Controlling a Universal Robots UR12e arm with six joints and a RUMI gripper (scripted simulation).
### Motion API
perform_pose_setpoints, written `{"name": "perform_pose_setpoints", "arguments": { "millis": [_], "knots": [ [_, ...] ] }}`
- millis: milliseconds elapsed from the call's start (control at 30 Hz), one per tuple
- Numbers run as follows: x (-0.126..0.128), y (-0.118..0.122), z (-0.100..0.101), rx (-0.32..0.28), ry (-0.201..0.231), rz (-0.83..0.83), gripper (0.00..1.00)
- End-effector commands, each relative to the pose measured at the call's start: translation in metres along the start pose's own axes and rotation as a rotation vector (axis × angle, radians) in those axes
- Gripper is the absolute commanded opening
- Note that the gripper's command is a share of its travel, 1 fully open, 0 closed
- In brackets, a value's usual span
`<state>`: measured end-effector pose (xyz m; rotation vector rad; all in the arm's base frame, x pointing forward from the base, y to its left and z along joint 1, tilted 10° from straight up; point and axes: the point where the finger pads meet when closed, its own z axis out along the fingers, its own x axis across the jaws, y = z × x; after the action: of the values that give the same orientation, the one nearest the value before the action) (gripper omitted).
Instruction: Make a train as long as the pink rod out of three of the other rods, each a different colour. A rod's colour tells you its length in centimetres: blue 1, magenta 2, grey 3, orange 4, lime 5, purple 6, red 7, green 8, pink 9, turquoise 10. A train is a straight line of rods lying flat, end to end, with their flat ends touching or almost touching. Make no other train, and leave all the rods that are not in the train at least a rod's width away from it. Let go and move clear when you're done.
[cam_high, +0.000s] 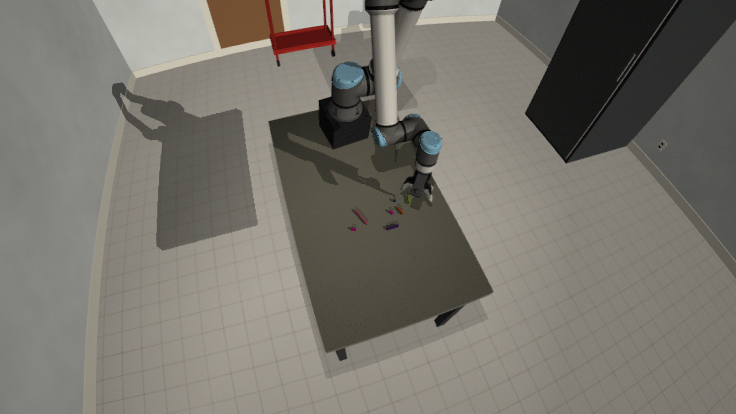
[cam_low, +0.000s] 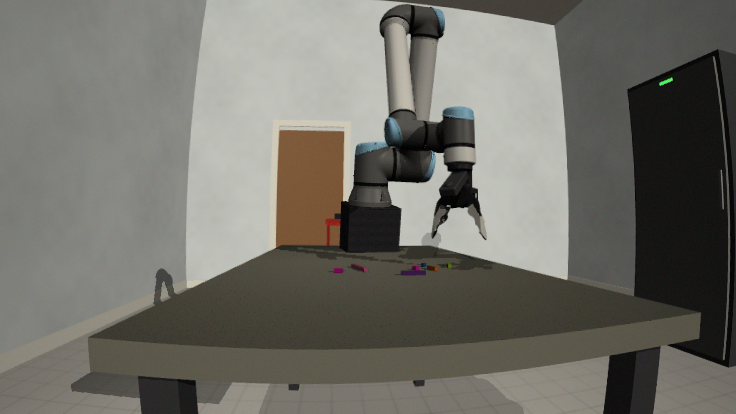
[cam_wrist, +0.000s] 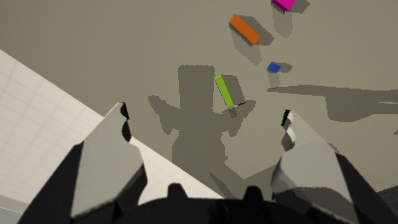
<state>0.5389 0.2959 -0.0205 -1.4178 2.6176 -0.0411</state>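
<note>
My gripper (cam_wrist: 205, 107) is open and empty, hanging well above the table over the lime rod (cam_wrist: 224, 90). The gripper also shows in the overhead view (cam_high: 419, 191) and in the low side view (cam_low: 459, 223). Beyond the lime rod in the wrist view lie the small blue rod (cam_wrist: 273, 66), the orange rod (cam_wrist: 244, 28) and a magenta rod (cam_wrist: 283, 4) at the top edge. In the overhead view the pink rod (cam_high: 360, 215) lies apart at the left, a second magenta rod (cam_high: 353, 228) near it, and the purple rod (cam_high: 392, 227) in front of the cluster.
The dark table's right edge (cam_wrist: 150, 155) runs close under my gripper, with floor tiles beyond it. The arm's black base (cam_high: 343, 123) stands at the table's far end. A black cabinet (cam_high: 617, 66) stands off to the right, a red cart (cam_high: 302, 38) at the back.
</note>
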Motion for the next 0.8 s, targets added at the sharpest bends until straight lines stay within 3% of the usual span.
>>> {"name": "perform_pose_setpoints", "arguments": {
  "millis": [0,767],
  "knots": [
    [-0.0004,-0.0003,-0.0005,0.001,-0.001,0.0,1.0],
    [0.0028,-0.0092,0.0,0.0,0.0,-0.05,1.0]
  ]
}}
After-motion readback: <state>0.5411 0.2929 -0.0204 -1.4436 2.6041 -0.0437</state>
